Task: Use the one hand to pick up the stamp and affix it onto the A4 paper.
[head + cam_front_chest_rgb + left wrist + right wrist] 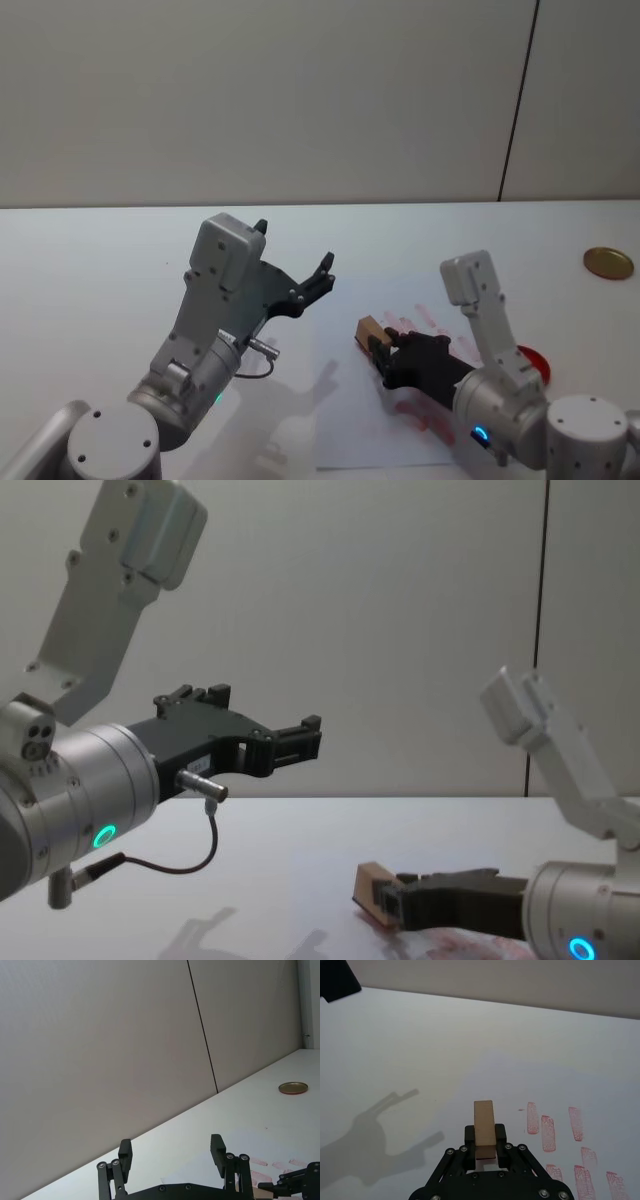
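right pincer (485, 1136) | stamp (484, 1116) clamped between jaws | over A4 paper (560, 1085) | left pincer (293, 248) raised

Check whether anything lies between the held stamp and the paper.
Nothing visible does. The right gripper clamps the stamp low over a bare patch of the paper, beside the red marks. The left gripper hangs open, raised off to the left.

Plain lab or test room, wide white table (100, 260), flat grey panelled wall (250, 100) along the far side, dark vertical seam (519, 100) toward the right
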Tool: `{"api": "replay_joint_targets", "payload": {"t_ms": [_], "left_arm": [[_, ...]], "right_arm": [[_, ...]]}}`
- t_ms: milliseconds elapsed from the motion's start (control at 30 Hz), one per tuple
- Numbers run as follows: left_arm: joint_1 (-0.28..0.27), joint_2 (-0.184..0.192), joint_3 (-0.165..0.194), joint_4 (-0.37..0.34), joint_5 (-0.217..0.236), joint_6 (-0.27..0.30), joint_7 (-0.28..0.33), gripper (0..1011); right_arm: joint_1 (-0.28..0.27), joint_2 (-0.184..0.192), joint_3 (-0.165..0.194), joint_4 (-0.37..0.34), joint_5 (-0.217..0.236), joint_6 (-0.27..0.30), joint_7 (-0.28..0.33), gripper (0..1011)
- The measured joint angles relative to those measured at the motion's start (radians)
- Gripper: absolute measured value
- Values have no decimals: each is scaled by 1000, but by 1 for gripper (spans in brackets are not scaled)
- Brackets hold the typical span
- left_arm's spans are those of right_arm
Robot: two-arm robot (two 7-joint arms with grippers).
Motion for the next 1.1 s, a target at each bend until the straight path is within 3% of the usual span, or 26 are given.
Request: {"api": "replay_joint_targets", "payload": {"t_ms": [400, 1100], "left_arm": [[0, 0, 0, 0, 0, 0, 0, 993], [0, 0, 0, 0, 0, 0, 0, 993]], "right_arm": [[53, -16, -3, 69, -26, 37, 4, 216], [91, -25, -12, 121, -47, 80, 19, 214]]}}
